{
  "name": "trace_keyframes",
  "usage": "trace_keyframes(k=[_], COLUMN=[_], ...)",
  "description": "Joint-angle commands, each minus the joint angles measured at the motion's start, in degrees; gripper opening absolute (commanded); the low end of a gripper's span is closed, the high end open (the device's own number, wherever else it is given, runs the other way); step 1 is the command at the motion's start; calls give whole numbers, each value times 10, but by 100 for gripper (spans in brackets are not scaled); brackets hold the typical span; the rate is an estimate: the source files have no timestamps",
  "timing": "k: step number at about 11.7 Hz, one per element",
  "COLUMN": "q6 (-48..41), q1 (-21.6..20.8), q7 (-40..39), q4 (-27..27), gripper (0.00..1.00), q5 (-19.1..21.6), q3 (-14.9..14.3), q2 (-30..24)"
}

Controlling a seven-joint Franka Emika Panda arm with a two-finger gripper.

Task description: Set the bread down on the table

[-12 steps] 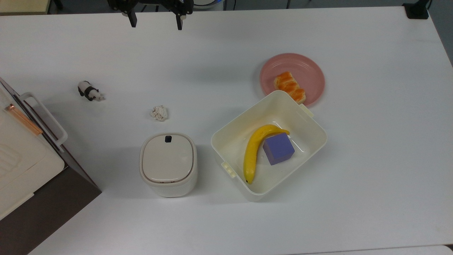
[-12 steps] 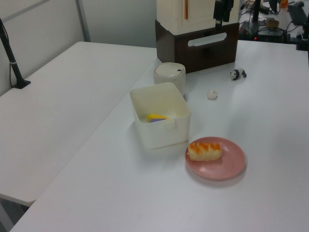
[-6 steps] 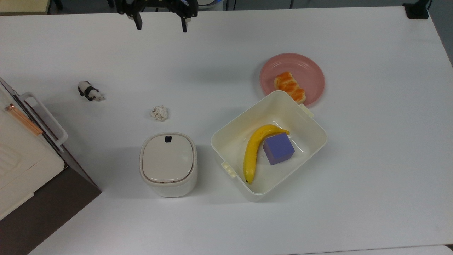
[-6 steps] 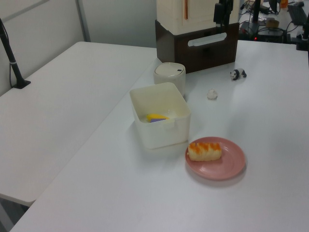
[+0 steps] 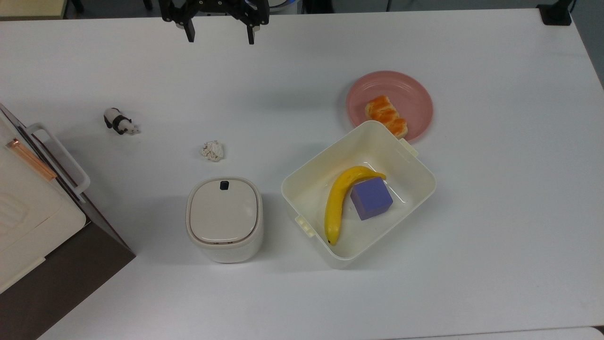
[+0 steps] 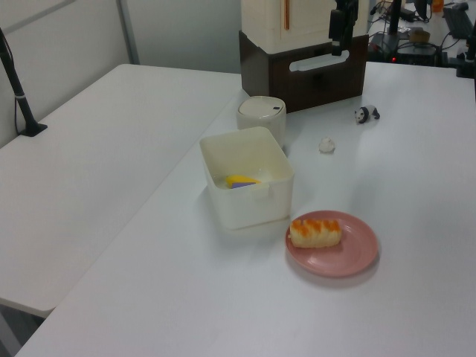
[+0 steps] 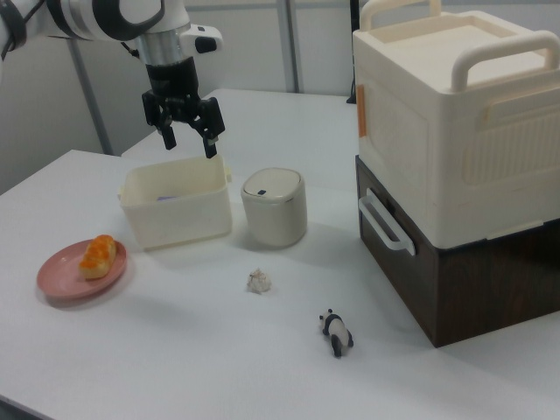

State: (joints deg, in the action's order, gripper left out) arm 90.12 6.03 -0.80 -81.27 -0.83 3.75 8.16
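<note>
The bread (image 5: 386,115) is a small orange-brown braided bun lying on the round pink plate (image 5: 410,89), close to the plate's edge by the cream tub. It also shows on the plate in the left view (image 6: 315,231) and the right view (image 7: 98,255). My gripper (image 5: 220,37) hangs open and empty above the white table (image 5: 495,198) at the top view's upper edge, far to the left of the bread. In the right view the gripper (image 7: 190,140) is in the air above the tub, fingers spread.
An open cream tub (image 5: 289,182) holds a banana (image 5: 339,203) and a purple cube (image 5: 371,198), touching the plate's side. A lidded cream bin (image 5: 224,218), a crumpled paper ball (image 5: 213,150), a toy panda (image 5: 119,122) and a large cream-and-brown box (image 7: 455,157) stand on the table.
The open gripper has shifted a little to the top view's right and downward in the picture. The bread, plate and the rest have stayed put.
</note>
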Motion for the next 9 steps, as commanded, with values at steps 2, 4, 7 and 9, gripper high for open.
trace_keyframes(k=[2,4,7,9], q6=[9,6,13,49], q1=[-1,-2,-41,-98], q7=[-32,-29,-34,-28], q4=[-20,-23,-83,-142], gripper=[100,100,100,100], q5=[-2,-3,-20,-37], q3=[-8,-5,1,-1], q2=[-17,-17,-45,-54])
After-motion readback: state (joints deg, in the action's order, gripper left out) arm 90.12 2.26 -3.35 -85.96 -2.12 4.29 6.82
